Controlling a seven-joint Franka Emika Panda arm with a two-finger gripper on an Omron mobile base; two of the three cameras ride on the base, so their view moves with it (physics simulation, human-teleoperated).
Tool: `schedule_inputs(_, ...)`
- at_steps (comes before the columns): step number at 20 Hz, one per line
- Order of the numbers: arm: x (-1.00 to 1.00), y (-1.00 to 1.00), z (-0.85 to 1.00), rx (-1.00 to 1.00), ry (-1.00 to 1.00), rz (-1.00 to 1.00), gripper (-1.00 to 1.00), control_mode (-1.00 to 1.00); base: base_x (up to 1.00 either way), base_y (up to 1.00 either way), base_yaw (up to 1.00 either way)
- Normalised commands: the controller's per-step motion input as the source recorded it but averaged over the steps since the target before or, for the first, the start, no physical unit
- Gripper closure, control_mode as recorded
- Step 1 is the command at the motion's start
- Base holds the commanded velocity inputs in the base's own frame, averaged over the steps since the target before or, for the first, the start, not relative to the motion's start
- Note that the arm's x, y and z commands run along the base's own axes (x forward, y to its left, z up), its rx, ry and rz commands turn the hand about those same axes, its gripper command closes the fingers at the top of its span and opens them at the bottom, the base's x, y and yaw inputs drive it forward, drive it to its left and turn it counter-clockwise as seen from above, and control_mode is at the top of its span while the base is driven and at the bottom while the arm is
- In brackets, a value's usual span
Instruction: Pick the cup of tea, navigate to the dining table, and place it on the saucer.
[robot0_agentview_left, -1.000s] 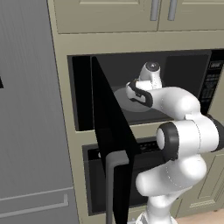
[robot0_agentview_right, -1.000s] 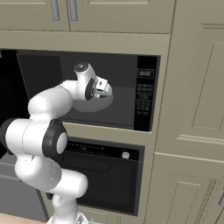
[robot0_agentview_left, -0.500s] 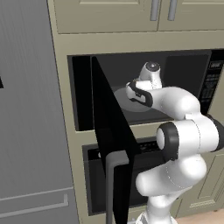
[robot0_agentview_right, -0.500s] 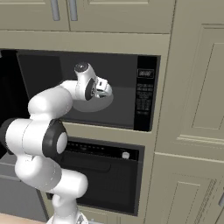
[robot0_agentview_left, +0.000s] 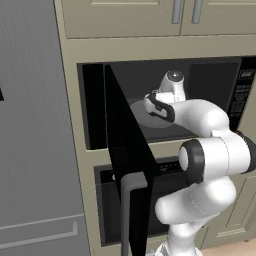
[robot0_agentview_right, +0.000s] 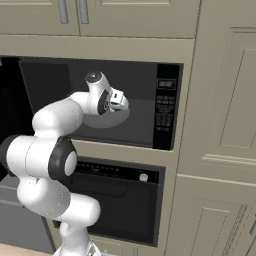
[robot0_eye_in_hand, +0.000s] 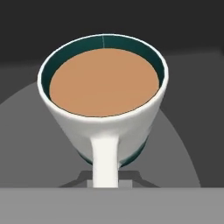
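A: The cup of tea (robot0_eye_in_hand: 103, 105) is a smooth whitish mug, dark teal inside, flat brown tea to the rim, straight handle pointing at the camera. It's sitting on the round grey turntable (robot0_eye_in_hand: 183, 148) inside the microwave (robot0_agentview_right: 165, 107).

B: And the tool (robot0_agentview_right: 119, 100)?

A: It's squeezed shut around the handle; a second ago it was wide open. The arm hasn't shifted. The glossy black microwave door (robot0_agentview_left: 125, 165) hangs open on the left.
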Motion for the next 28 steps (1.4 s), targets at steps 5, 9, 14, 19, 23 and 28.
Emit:
schedule_inputs(5,-0.94,-0.05,0.04,0.03,-0.08,0.00,1.00,-1.00,0.00,0.00,0.00)
schedule_inputs(9,-1.00,-0.03,0.30,0.04,-0.01,0.03,1.00,-1.00,0.00,0.00,0.00)
schedule_inputs(14,-1.00,-0.02,0.65,0.01,0.03,0.01,1.00,-1.00,0.00,0.00,0.00)
schedule_inputs(19,-1.00,-0.08,0.59,0.01,0.01,0.00,1.00,-1.00,0.00,0.00,0.00)
schedule_inputs(23,-1.00,-0.01,0.32,0.00,0.00,0.00,1.00,-1.00,0.00,0.00,0.00)
schedule_inputs(28,-1.00,0.00,0.36,0.00,0.00,0.00,1.00,-1.00,0.00,0.00,0.00)
